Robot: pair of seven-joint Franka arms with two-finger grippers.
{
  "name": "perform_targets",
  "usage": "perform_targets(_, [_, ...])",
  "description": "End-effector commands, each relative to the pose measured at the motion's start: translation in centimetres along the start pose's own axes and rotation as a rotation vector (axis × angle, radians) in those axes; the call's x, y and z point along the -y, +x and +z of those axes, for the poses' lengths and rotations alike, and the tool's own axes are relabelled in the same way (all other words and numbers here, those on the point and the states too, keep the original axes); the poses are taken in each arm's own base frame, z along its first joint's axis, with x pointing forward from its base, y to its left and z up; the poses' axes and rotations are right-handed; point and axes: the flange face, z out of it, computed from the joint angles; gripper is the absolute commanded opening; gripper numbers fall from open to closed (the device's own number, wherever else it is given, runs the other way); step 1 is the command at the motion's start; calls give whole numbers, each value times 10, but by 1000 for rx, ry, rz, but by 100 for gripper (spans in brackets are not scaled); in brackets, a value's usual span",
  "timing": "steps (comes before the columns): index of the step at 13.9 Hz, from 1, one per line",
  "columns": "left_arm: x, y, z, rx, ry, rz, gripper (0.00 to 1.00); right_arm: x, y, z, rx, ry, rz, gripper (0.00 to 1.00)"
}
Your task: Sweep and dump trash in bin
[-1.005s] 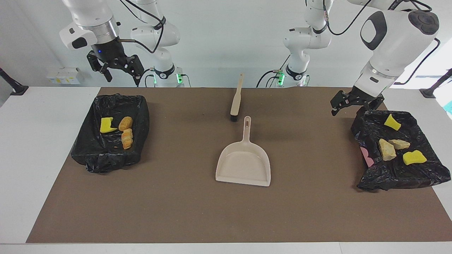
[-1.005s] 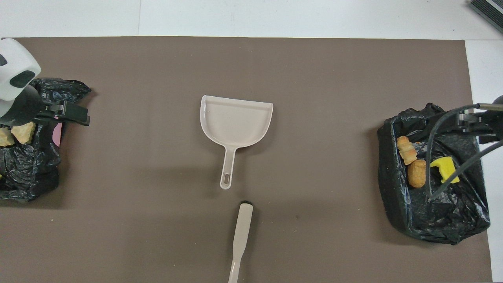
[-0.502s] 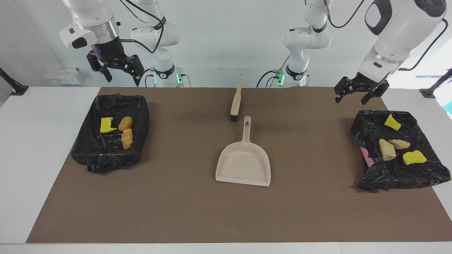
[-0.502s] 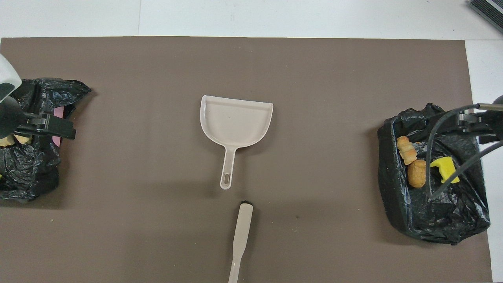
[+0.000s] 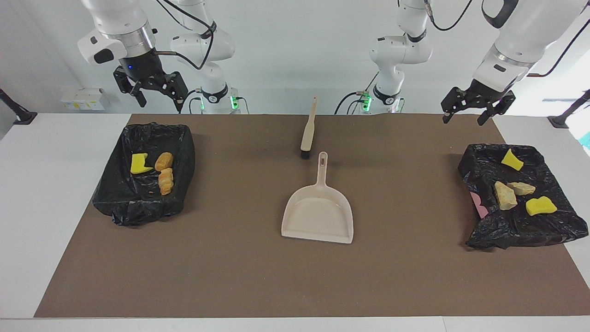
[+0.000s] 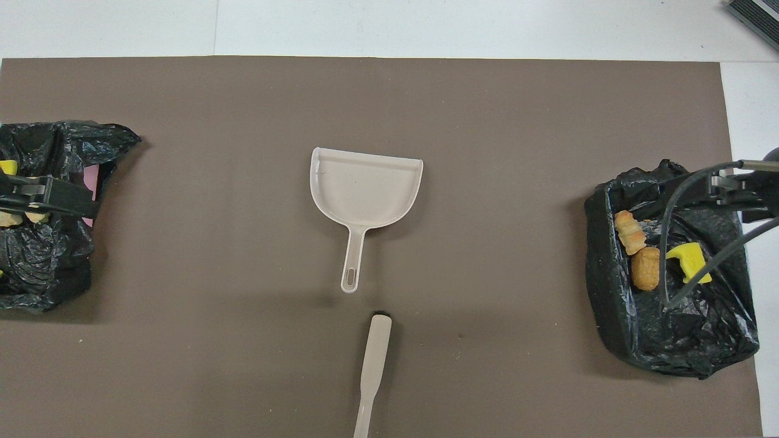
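Facing view: all the trash lies inside two black-lined bins; the brown mat (image 5: pixel 295 276) carries no loose scrap.
Trash, right arm's end: a yellow chunk (image 5: pixel 138 163) and two bread-like pieces (image 5: pixel 164 173) sit in the bin (image 5: pixel 138 203) near that end's tabletop edge.
Trash, left arm's end: two yellow chunks (image 5: pixel 540 205) and tan pieces (image 5: pixel 506 195) sit in the other bin (image 5: pixel 516 230) at that end's edge.
Dustpan (image 5: pixel 318 212): flat mid-tabletop, empty, handle pointing toward the robots.
Brush (image 5: pixel 308 131): just beside the dustpan handle's tip, toward the robots' edge, bristles apart from the handle.
Left pincer (image 5: pixel 463 113): raised, over the mat's corner at the robots' edge by its bin, jaws wide, holding nothing.
Right pincer (image 5: pixel 157 94): raised over the robots' edge above its bin, jaws wide, empty.
Step in hand: judged to be the finish, arms clearing away.
Doing it well: each pincer should rise straight up clear of the liner folds, so no bag edge snags and tips scraps back out; the tools stay untouched.
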Motion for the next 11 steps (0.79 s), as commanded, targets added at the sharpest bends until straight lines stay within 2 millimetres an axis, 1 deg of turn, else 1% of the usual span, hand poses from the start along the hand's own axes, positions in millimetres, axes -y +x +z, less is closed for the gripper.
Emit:
perform_targets(1, [5,-3,-3,17,14,10,100,-2,-6,-1,8,10,-16,100])
perform_targets(11, [4,-5,-4,20,13,8,100,-2,-6,-1,8,10,-16,100])
